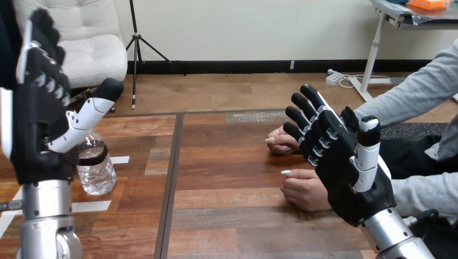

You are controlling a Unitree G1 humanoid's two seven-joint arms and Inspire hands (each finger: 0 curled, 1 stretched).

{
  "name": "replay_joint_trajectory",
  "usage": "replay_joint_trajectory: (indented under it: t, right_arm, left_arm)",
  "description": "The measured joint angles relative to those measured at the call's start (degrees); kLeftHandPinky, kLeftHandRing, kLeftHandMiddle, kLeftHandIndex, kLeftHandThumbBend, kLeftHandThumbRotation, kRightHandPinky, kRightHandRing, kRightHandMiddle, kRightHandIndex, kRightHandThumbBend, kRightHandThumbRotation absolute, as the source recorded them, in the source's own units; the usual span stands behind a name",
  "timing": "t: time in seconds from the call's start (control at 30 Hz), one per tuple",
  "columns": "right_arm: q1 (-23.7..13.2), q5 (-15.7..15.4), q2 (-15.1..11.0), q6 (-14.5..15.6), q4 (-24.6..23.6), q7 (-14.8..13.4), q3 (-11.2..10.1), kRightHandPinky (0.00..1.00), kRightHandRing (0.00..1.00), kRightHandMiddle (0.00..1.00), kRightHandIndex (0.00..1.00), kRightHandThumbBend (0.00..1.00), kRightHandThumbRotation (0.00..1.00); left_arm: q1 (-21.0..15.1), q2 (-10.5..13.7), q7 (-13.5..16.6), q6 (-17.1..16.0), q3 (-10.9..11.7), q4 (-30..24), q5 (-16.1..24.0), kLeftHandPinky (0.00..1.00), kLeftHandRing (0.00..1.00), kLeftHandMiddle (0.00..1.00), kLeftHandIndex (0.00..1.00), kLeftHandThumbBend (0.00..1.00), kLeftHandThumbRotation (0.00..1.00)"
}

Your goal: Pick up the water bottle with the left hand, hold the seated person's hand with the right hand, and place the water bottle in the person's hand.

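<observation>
Looking down across the table (227,178) in the head view. Finding the bottle (98,171) standing upright on the table's left part, clear, with a dark band round its middle, just right of the left hand (35,140) and partly hidden behind it. Holding that left hand upright, released, fingers straight and pointing up, thumb sticking out to the right over the bottle's top, grasping nothing; not being able to tell whether thumb and bottle are touching. Noting strips of white tape (120,159) lying on the wood near the bottle. Holding the right hand (340,178) up over the table's right part, likewise released, fingers straight and spread, slanting up and to the left, thumb upright, grasping nothing. Finding the person's far hand (282,141) and the person's near hand (303,190) resting on the table at the right, loosely curled, well apart from the bottle. Seeing the right hand in front of both, overlapping their wrists; not being able to tell whether touching them or merely hovering just beside them.
</observation>
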Motion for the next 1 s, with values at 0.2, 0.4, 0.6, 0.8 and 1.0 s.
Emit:
replay_joint_trajectory:
  t: [0.2,0.4,0.6,0.8,1.0]
  right_arm:
    - [0.00,0.00,0.00,0.00,0.00,0.00,-0.01,1.00,1.00,1.00,1.00,1.00,1.00]
    - [0.00,0.00,0.00,-0.01,0.00,0.01,-0.01,1.00,1.00,1.00,1.00,1.00,1.00]
    - [0.00,0.00,0.00,-0.01,0.00,0.02,-0.01,1.00,1.00,1.00,1.00,1.00,1.00]
    - [0.00,0.01,-0.01,-0.01,0.00,0.03,-0.01,1.00,1.00,1.00,1.00,1.00,1.00]
    - [0.00,0.01,0.00,-0.02,0.00,0.28,0.04,1.00,1.00,1.00,1.00,1.00,1.00]
  left_arm:
    - [-0.21,0.00,2.51,-0.15,0.86,0.38,1.89,1.00,1.00,1.00,0.96,1.00,0.16]
    - [-0.63,0.09,5.26,-0.48,1.95,1.15,4.72,1.00,1.00,1.00,0.96,1.00,0.13]
    - [-0.81,0.83,8.17,-0.56,3.10,2.07,7.99,1.00,1.00,1.00,0.96,1.00,0.09]
    - [-0.84,2.70,11.00,-0.55,4.52,3.76,11.00,1.00,1.00,1.00,0.97,1.00,0.04]
    - [-0.84,3.92,12.73,-1.13,4.78,5.28,14.34,1.00,1.00,1.00,0.96,1.00,0.01]
